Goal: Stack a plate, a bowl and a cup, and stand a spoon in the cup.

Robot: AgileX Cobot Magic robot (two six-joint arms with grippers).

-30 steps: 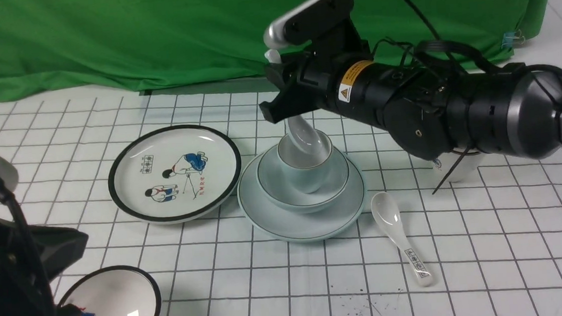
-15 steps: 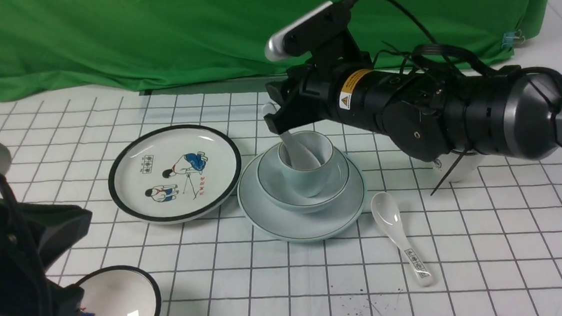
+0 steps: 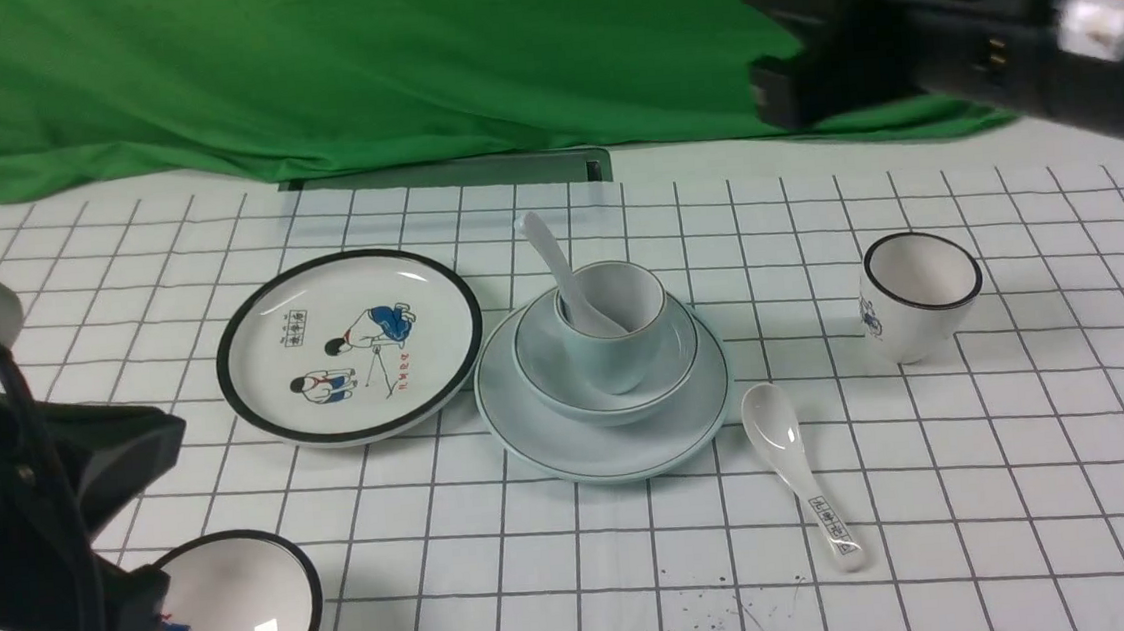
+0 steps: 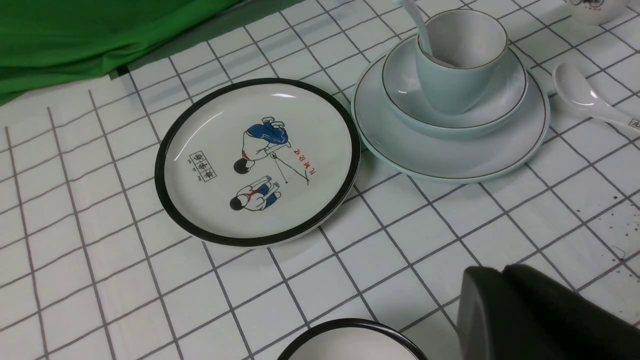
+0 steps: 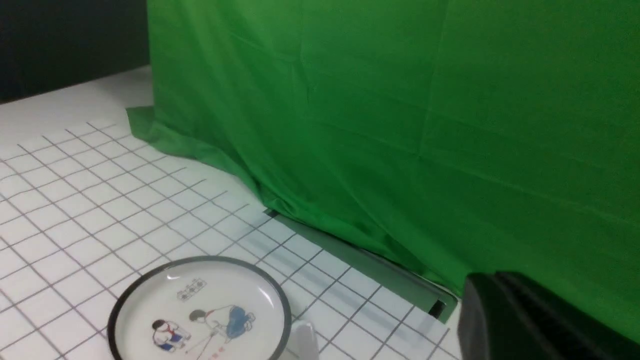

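The pale blue-green plate lies at the table's middle. The matching bowl sits on it, and the small cup stands in the bowl. The plain white spoon stands in the cup, its handle leaning back and left. The stack also shows in the left wrist view: plate, bowl, cup. My right gripper is high at the right, well clear of the stack, its jaws together and empty. My left gripper is shut and empty, well above the table at the front left.
A black-rimmed cartoon plate lies left of the stack. A black-rimmed white bowl sits at the front left under my left arm. A white black-rimmed cup stands right. A printed spoon lies in front. Green cloth hangs behind.
My right gripper lowered the spoon into the cup, let it go, and pulled up and away to the right. The spoon now leans in the cup alone.
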